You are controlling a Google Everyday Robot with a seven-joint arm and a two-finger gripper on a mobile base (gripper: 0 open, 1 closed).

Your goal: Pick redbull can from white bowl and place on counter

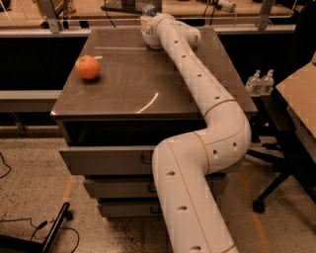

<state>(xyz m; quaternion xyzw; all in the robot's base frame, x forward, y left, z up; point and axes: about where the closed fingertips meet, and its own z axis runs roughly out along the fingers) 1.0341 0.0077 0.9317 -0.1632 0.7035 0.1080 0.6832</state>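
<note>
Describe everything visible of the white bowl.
The white bowl is small, round and glossy, ceramic-looking, standing upright at the far edge of the counter. Only its left side shows; the gripper is directly above it, with the redbull can showing on top, hiding the rim and inside.

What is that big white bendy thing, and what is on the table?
That is a robot's arm, seen by one camera looking down from above. It reaches across a grey counter on top of drawers. At its far end is the gripper, its hand, right over a white bowl at the back edge. A redbull can pokes up there; I cannot tell if it is held. An orange fruit sits alone on the left of the picture.
</note>
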